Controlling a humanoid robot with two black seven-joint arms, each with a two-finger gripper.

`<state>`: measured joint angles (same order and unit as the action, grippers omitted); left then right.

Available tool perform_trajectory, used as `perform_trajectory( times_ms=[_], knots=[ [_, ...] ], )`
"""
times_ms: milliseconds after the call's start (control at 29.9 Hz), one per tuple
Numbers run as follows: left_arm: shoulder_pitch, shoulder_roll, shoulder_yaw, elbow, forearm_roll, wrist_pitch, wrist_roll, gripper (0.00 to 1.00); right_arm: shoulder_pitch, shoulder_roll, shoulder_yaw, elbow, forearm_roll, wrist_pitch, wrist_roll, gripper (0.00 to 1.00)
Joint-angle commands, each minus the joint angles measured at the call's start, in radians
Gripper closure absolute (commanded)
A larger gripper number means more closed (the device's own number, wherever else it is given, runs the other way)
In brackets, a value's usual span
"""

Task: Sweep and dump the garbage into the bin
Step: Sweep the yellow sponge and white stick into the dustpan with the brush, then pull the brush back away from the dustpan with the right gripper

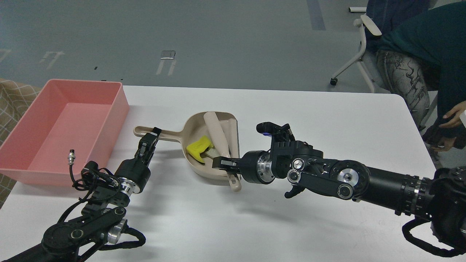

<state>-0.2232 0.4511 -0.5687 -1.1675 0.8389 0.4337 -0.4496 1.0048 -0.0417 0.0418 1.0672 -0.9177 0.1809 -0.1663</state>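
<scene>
The beige dustpan (204, 125) lies at the table's middle with its handle (169, 135) pointing left. The yellow chunk (198, 148) with a dark side sits inside the pan. The whitish slice (212, 154) lies just right of it, mostly hidden by the brush. The beige brush (217, 134) lies across the pan, its handle end sticking out over the pan's near rim. My left gripper (152, 139) is shut on the dustpan handle. My right gripper (222, 162) is shut on the brush near its handle end. The salmon-pink bin (120, 105) stands at the left, empty.
The bin's right wall is just left of the dustpan handle's tip. A seated person (411, 69) and a chair (358, 47) are beyond the table's far right corner. A hand (453, 111) hangs near the right edge.
</scene>
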Motion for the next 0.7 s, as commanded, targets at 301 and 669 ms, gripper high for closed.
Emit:
perform_trajectory(
  times_ms=[301, 669],
  knots=[
    [0.007, -0.022, -0.019, 0.002, -0.018, 0.0, 0.0, 1.0, 0.094, -0.082, 0.001, 0.049, 0.056, 0.009, -0.004, 1.0],
    [-0.015, -0.017, -0.065, -0.017, -0.165, -0.012, 0.002, 1.0, 0.087, -0.404, 0.021, 0.163, 0.069, 0.011, -0.001, 1.0]
  ],
)
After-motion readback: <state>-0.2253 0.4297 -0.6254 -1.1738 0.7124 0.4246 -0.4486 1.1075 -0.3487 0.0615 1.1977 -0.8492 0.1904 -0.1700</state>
